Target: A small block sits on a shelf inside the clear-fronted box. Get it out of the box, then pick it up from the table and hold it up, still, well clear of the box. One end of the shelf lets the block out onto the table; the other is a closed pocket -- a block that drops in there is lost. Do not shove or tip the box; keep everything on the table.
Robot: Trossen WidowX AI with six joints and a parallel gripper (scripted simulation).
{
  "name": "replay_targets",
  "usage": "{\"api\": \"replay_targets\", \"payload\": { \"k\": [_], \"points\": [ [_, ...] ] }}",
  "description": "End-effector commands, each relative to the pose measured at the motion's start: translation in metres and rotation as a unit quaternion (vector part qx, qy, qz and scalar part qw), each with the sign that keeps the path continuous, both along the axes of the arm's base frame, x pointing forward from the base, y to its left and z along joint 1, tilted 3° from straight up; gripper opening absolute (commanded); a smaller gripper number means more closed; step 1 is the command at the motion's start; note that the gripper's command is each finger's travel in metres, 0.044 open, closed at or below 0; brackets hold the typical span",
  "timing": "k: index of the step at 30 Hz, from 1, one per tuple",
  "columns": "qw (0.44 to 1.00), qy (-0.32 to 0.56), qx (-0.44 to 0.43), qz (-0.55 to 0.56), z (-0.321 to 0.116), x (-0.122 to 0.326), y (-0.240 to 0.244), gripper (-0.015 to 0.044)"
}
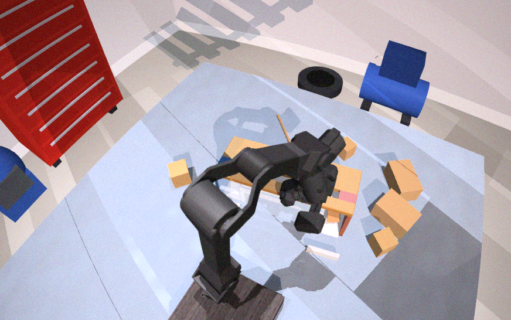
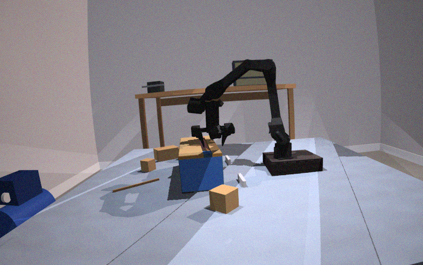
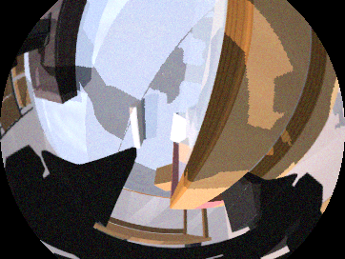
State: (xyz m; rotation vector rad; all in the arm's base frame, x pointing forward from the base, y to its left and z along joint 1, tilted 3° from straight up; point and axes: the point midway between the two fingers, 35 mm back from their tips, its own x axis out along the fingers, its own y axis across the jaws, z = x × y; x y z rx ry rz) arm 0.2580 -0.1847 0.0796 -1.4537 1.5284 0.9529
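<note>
The box [image 1: 348, 177] [image 2: 199, 174] [image 3: 286, 162] has a slotted wooden top, a blue end wall and a red end wall [image 1: 344, 225] [image 3: 175, 167]. A small orange block [image 1: 333, 215] shows behind the clear front near the red end, beside a bright white patch [image 1: 331, 229]; whether it rests on the shelf or lower I cannot tell. My gripper [image 2: 213, 146] [image 3: 176, 156] is open and empty, pointing down at the box top towards the red end. One finger is over or in the top's slot, the other in front of the box. The arm hides much of the shelf.
Loose wooden blocks stand beyond the red end [image 1: 395, 213], behind the box [image 1: 347, 149] and beyond the blue end [image 1: 179, 173] [image 2: 223, 198]. A thin stick [image 1: 282, 127] [image 2: 135, 185] lies behind. White bars [image 1: 322, 252] [image 2: 241, 180] [image 3: 135, 126] lie in front.
</note>
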Motion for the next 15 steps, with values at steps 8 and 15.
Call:
{"api": "replay_targets", "payload": {
  "k": [8,15],
  "points": [
    [1.0,0.0,0.0,0.0,0.051,0.001,0.0,0.04],
    [1.0,-0.012,-0.002,-0.008,0.058,0.002,-0.001,0.0374]
  ]
}}
